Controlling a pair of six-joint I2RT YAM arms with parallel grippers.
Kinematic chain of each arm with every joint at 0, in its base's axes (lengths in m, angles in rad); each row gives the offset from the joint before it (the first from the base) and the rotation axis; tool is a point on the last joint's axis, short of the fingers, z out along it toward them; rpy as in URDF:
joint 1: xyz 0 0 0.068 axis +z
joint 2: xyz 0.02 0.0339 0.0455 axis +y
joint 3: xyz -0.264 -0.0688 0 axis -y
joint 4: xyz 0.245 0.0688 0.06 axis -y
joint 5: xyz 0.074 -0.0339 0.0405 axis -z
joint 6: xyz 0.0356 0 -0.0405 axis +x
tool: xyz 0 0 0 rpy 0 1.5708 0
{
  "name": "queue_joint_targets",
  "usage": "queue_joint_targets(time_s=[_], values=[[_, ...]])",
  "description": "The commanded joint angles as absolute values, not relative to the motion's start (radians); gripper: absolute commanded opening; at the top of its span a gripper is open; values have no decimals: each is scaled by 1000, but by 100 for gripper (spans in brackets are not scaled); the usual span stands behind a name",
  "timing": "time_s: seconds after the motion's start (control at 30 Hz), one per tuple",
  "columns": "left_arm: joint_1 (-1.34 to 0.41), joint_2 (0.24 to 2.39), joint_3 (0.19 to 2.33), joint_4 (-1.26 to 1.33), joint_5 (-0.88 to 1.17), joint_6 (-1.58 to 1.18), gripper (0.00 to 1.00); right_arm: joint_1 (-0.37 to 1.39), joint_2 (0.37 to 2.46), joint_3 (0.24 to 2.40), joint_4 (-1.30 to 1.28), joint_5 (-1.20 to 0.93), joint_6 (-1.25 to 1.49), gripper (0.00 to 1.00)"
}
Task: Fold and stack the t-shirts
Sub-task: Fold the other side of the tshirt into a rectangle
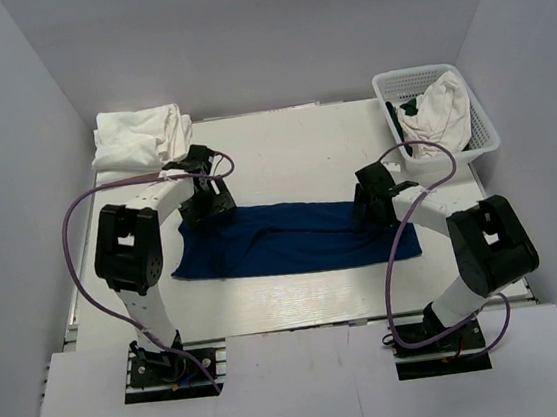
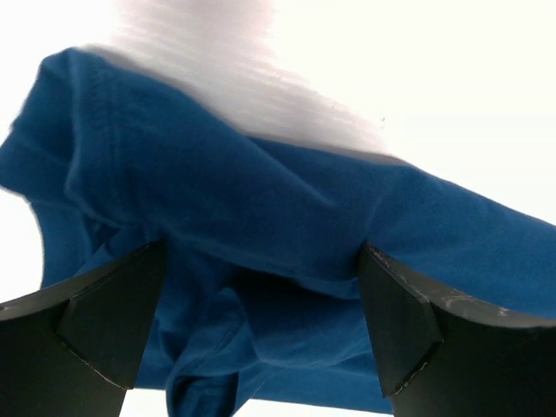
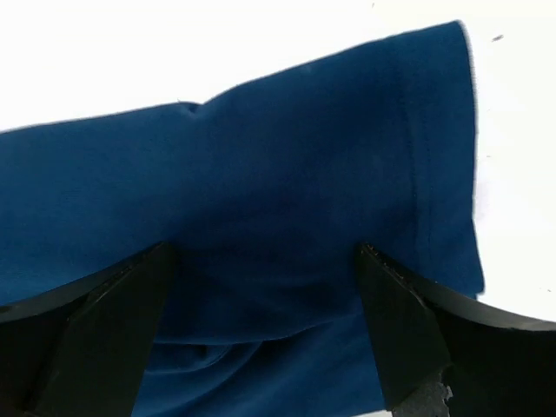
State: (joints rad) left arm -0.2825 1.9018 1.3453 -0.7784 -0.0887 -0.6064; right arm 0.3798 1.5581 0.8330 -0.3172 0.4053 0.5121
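The navy blue t-shirt [image 1: 297, 237] lies folded into a long strip across the middle of the table; no print shows. My left gripper [image 1: 205, 209] is open over its left end, fingers [image 2: 113, 321] wide apart above rumpled blue cloth [image 2: 261, 226]. My right gripper [image 1: 371, 203] is open over its right end, fingers [image 3: 395, 321] straddling smooth blue cloth [image 3: 287, 200] near a hemmed edge. White t-shirts lie folded in a stack at the back left. Another white t-shirt [image 1: 438, 110] sits in the basket.
A white lattice basket [image 1: 487, 134] stands at the back right, with a dark item [image 1: 410, 108] beside the white cloth in it. Grey walls close in the table on the left, right and back.
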Motion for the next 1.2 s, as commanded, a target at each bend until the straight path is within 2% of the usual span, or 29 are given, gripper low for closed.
queue_joint_targets(time_s=[0.0, 0.23, 0.43, 0.6, 0.8, 1.03, 1.13, 1.17], values=[[-275, 1783, 1367, -822, -127, -603, 100, 374, 1565, 812, -307, 388, 508, 90], [-305, 1683, 1283, -865, 15, -592, 100, 374, 1545, 767, -299, 390, 523, 90], [-350, 1560, 1166, -787, 101, -601, 100, 373, 1549, 755, -285, 376, 511, 90], [-380, 1586, 1123, -697, 141, -601, 100, 371, 1566, 767, -290, 374, 492, 90], [-403, 1672, 1170, -678, 49, -601, 100, 373, 1546, 761, -290, 391, 485, 90], [-425, 1698, 1170, -698, 20, -611, 88, 371, 1508, 739, -288, 400, 486, 90], [-436, 1686, 1161, -684, 11, -620, 74, 371, 1502, 739, -287, 397, 486, 90], [-445, 1674, 1152, -666, 20, -620, 66, 373, 1505, 738, -288, 402, 488, 90]])
